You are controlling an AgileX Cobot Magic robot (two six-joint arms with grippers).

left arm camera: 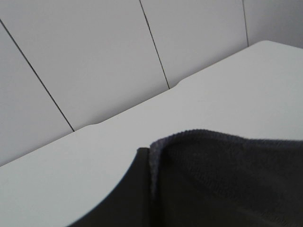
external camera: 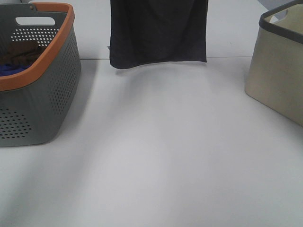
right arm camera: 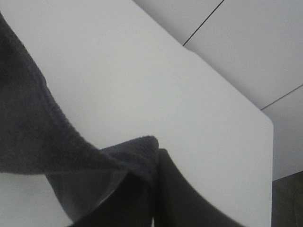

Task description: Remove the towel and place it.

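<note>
The towel (external camera: 158, 33), a dark charcoal cloth, hangs spread flat above the back of the white table, its lower edge just clear of the surface. Its top edge and both grippers are cut off above the exterior high view. In the left wrist view my left gripper (left arm camera: 149, 158) is shut on a corner of the towel (left arm camera: 227, 175). In the right wrist view my right gripper (right arm camera: 156, 158) is shut on another corner of the towel (right arm camera: 28, 123), which stretches away from it.
A grey perforated basket with an orange rim (external camera: 57, 42) stands at the left, holding a brown cloth (external camera: 21, 52) and a blue cloth (external camera: 12, 70). A beige bin with a dark rim (external camera: 279, 71) stands at the right.
</note>
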